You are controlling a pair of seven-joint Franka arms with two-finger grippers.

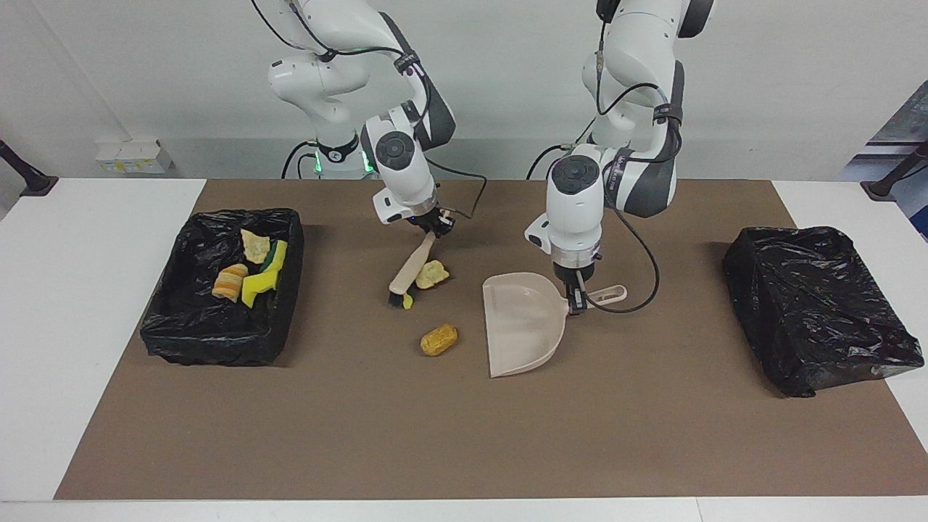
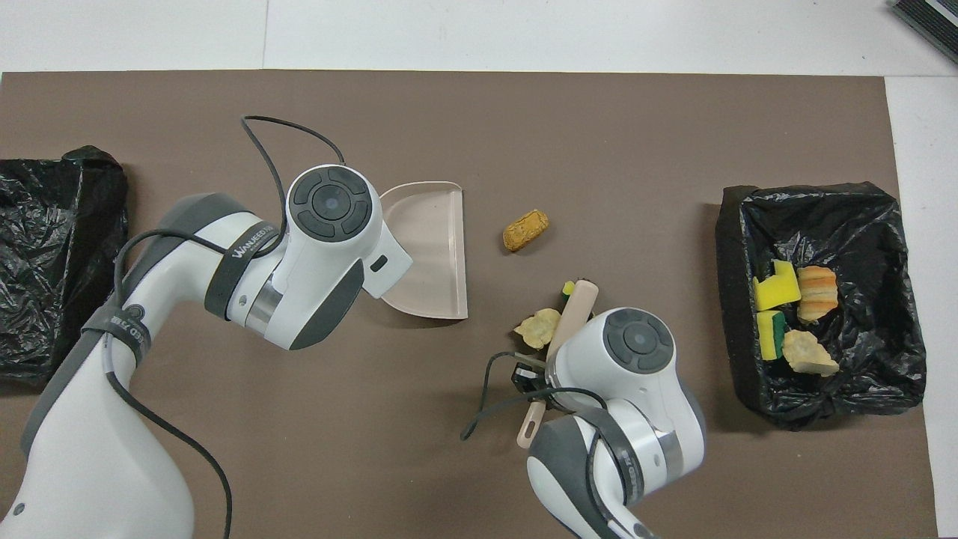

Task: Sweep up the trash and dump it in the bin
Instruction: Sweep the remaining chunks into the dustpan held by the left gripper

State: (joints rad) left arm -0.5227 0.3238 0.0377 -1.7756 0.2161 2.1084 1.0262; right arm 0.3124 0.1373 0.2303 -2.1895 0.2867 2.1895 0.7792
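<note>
My right gripper (image 1: 433, 226) is shut on the handle of the beige brush (image 1: 410, 267), which slants down with its black bristles on the brown mat. A pale tan piece of trash (image 1: 433, 274) lies against the brush on the dustpan's side, and a yellow bit (image 1: 407, 301) sits at the bristles. An orange-brown lump (image 1: 438, 339) lies farther from the robots, between brush and dustpan mouth. My left gripper (image 1: 578, 299) is shut on the handle of the beige dustpan (image 1: 523, 322), which rests flat. The black-lined bin (image 1: 217, 348) at the right arm's end holds several scraps (image 1: 250, 272).
A closed black bag bundle (image 1: 815, 308) sits at the left arm's end of the mat. In the overhead view the right arm's wrist covers the middle of the brush (image 2: 575, 318), and the left arm's wrist covers part of the dustpan (image 2: 430, 247).
</note>
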